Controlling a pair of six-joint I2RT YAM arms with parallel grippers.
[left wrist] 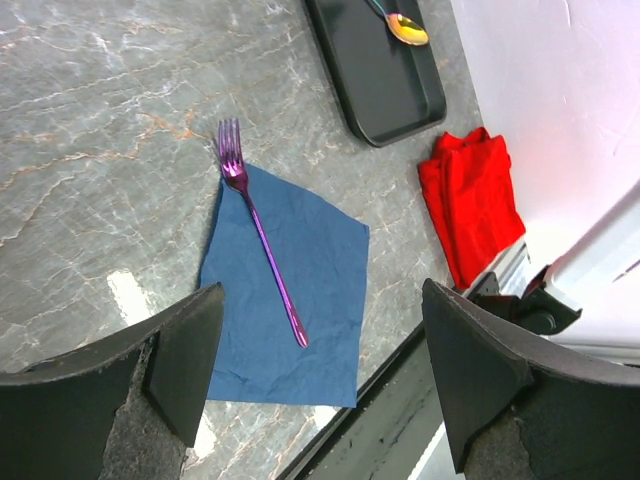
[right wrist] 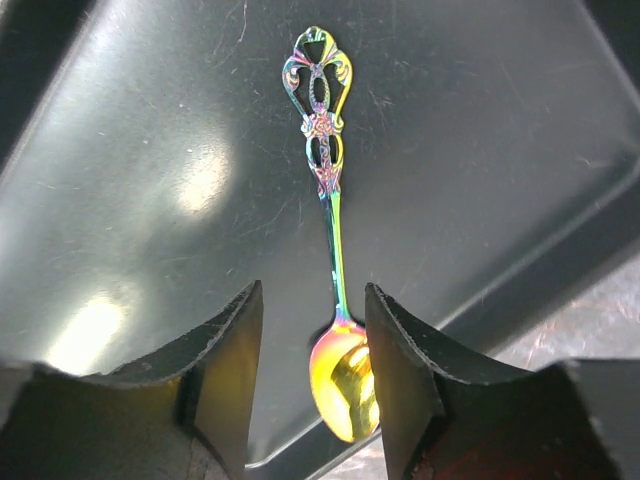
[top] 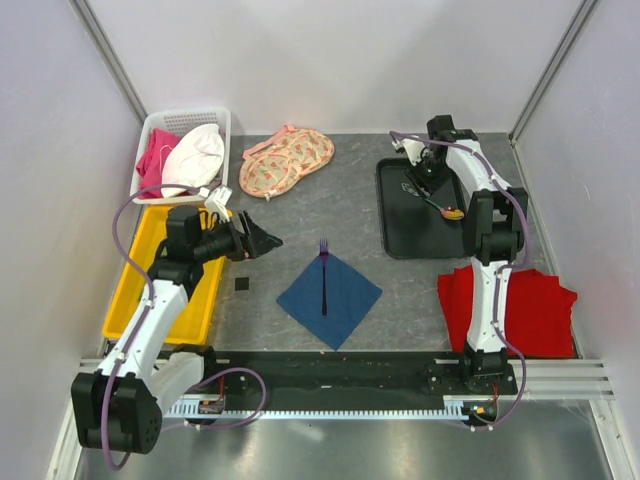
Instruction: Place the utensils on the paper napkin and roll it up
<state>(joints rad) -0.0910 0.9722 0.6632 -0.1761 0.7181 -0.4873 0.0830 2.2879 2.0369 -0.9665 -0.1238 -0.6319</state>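
The navy-blue paper napkin (top: 329,297) lies flat on the grey table as a diamond, and it also shows in the left wrist view (left wrist: 300,300). A slim purple fork (top: 324,275) lies on the napkin with its tines past the far corner (left wrist: 262,235). A spoon with a gold bowl (top: 450,210) lies in the black tray (top: 400,225). My right gripper (top: 435,195) hovers open over the spoon (right wrist: 340,370), one finger on each side of the bowl (right wrist: 312,300). My left gripper (top: 265,240) is open and empty, above the table left of the napkin (left wrist: 320,300).
A red cloth (top: 520,305) lies near the right arm's base. A peach floral fabric (top: 287,160) lies at the back. A white basket (top: 150,130) with cloths and a yellow tray (top: 193,310) stand at the left. A small black square (top: 242,286) lies left of the napkin.
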